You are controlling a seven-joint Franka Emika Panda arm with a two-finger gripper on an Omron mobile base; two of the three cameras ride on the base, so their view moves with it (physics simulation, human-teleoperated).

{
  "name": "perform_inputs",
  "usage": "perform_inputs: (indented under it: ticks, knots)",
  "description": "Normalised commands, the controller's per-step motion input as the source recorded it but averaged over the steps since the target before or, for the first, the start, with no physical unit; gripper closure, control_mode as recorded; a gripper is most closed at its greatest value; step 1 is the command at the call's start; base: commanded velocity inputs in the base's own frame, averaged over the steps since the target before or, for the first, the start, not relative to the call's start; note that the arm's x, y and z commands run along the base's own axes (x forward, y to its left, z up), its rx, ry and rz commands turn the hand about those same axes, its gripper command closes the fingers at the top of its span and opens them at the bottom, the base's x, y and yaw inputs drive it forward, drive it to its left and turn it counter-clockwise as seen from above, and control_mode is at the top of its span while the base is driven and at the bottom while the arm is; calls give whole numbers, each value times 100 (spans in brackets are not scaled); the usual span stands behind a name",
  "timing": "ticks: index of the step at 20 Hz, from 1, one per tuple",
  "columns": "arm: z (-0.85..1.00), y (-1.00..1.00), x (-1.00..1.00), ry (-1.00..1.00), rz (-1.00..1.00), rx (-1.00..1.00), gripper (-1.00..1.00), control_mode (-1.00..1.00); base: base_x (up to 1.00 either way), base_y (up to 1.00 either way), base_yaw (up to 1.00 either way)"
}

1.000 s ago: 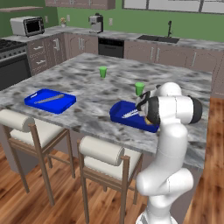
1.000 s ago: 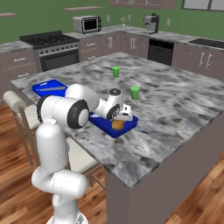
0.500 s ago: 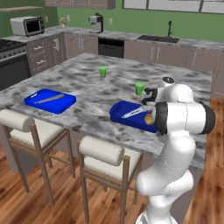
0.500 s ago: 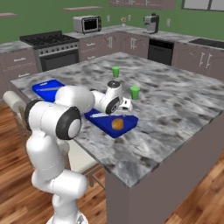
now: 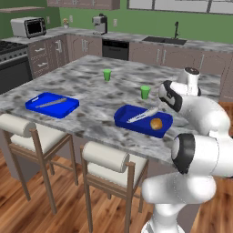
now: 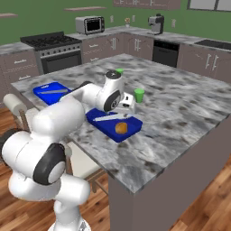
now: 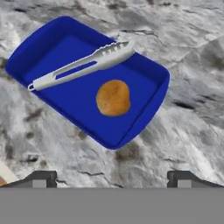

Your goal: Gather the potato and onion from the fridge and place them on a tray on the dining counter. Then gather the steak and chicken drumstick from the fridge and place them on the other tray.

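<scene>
Hand view first: our fingers (image 7: pixel 112 177) stand wide apart and hold nothing, their two dark tips rising at the bottom edge over bare marbled tabletop (image 7: pixel 188 100). Just beyond them lies the near tray (image 7: pixel 48 48), and in it the potato (image 7: pixel 113 97) rests on the blue floor, clear of the tongs (image 7: pixel 81 65) that lie across the tray's far half.

Compared with a second ago, our arm has folded back and the hand has lifted away from the tray, so we now look down at the potato from behind and above it. We judge that the drop is done and we are backing off.

From the left base view, the potato (image 5: pixel 156 123) sits toward the tray's (image 5: pixel 132 122) right end, and a green cup (image 5: pixel 145 92) stands just behind the tray. Farther left lies the second tray (image 5: pixel 43 107) with its own utensil and no food in it. A second green cup (image 5: pixel 107 74) stands farther back on the tabletop.

So one item of four is delivered, by our reading. The onion comes next and belongs beside the potato; the steak and drumstick go in the far tray. No fridge appears ahead, so we expect a drive to it.
</scene>
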Motion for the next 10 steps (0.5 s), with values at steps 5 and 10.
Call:
perform_inputs:
  ticks: [5, 10]
  knots:
    - [79, 19, -100, 6, 0, 0, -100, -100, 0, 0, 0]
    - [35, 15, -100, -6, -1, 0, -100, -100, 0, 0, 0]
